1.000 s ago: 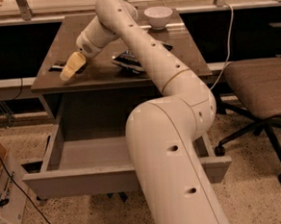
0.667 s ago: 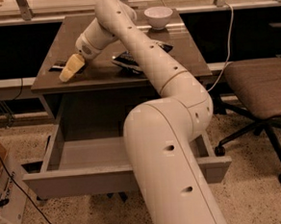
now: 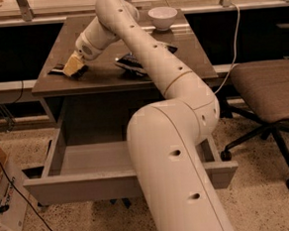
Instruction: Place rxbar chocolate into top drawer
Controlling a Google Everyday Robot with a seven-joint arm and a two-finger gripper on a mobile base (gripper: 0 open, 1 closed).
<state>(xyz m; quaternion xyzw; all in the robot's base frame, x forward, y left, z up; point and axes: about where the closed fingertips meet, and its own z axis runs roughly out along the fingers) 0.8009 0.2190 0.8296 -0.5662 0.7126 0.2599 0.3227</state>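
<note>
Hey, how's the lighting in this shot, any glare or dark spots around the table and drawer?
Camera view: dim, warm light; a pale glare streak on the table beside the white bowl; deep shadow under the tabletop behind the open drawer; the pincer, over the table's left side, is lit, while the dark snack bar beside it barely stands out.

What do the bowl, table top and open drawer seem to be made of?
Bowl: white, glossy, probably glazed ceramic. Table top: dark with soft reflections, likely laminate or coated wood. Top drawer: matte grey, painted metal or laminate; unclear. The end effector is over the table's left side, by the rxbar chocolate.
</note>
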